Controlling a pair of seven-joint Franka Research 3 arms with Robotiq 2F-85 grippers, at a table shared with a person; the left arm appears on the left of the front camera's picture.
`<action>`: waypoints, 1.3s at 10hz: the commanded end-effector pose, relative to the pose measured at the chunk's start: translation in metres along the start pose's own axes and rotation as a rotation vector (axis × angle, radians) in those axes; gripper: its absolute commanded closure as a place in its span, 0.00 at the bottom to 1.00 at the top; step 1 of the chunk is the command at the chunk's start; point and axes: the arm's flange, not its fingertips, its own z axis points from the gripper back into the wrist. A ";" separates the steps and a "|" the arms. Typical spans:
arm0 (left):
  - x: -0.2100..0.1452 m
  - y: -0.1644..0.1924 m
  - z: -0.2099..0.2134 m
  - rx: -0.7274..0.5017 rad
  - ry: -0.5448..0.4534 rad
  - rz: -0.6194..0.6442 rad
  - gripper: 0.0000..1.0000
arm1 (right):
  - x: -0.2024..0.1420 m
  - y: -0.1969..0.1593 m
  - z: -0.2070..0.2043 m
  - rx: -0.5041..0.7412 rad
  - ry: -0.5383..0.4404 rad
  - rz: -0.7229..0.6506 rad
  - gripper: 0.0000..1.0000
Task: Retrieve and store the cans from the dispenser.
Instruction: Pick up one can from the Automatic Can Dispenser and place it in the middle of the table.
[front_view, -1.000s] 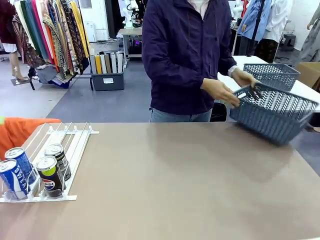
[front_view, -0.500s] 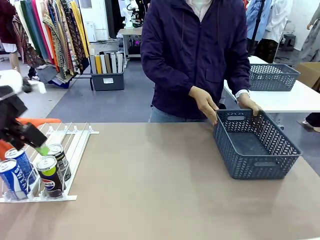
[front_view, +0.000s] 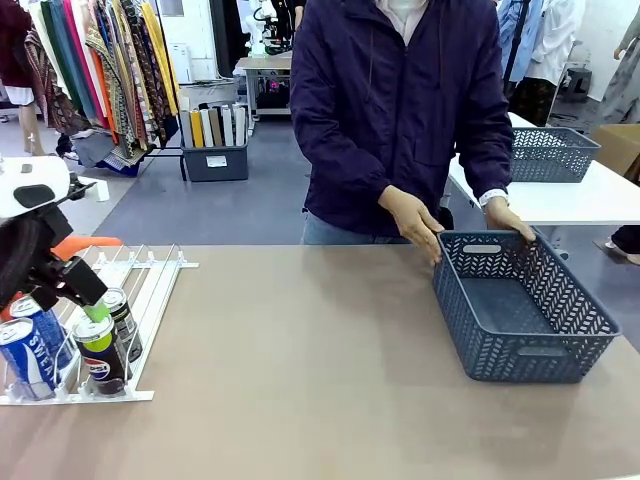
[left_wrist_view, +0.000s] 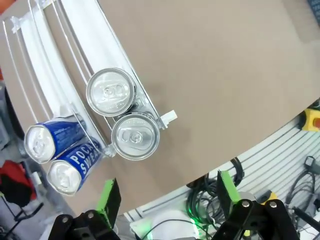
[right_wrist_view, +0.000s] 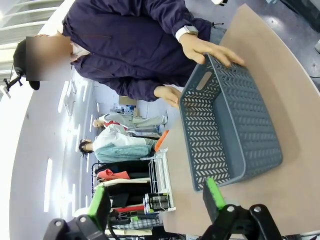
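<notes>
Inspection for you, operator, largest item first.

1. The desk (front_view: 300, 390) is bare across its whole middle, from the near edge to the far edge. That is your open room; both loaded zones sit at the side edges.
2. One person stands at the far edge. One hand (front_view: 415, 222) is on the far-left corner of the basket rim and the other hand (front_view: 508, 218) is on the far rim.
3. One grey perforated basket (front_view: 528, 362) rests flat on the desk against the right edge. It reaches close to the far edge, and its inside is empty.
4. One dispenser (front_view: 150, 285) lies at the near-left corner, with its rails running from the near edge toward the far edge. The far half of its lanes is vacant.
5. There are four cans, all upright at the dispenser's near end.
   - Two are blue cans (front_view: 28, 352), touching each other on the side toward the left edge.
   - One is a Pepsi-logo can (front_view: 100, 358) at the front of the lane toward the desk's middle.
   - One is a black can (front_view: 124, 320) directly behind the Pepsi-logo can.
6. The left gripper (left_wrist_view: 167, 195) hangs over the near end of the dispenser, above the cans. Its jaws are spread wide with nothing between them.
7. The right gripper (right_wrist_view: 156, 196) is up off the desk, well apart from the basket. It is released, jaws apart and holding nothing.
</notes>
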 end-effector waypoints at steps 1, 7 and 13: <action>0.006 0.000 -0.016 0.019 0.067 0.067 0.00 | 0.001 0.000 0.002 0.005 0.006 0.030 0.00; 0.011 0.003 -0.061 0.137 0.116 0.262 0.00 | 0.001 0.000 0.002 0.005 0.006 0.030 0.00; 0.015 0.012 -0.091 0.146 0.132 0.299 0.00 | 0.001 0.000 0.002 0.005 0.006 0.030 0.00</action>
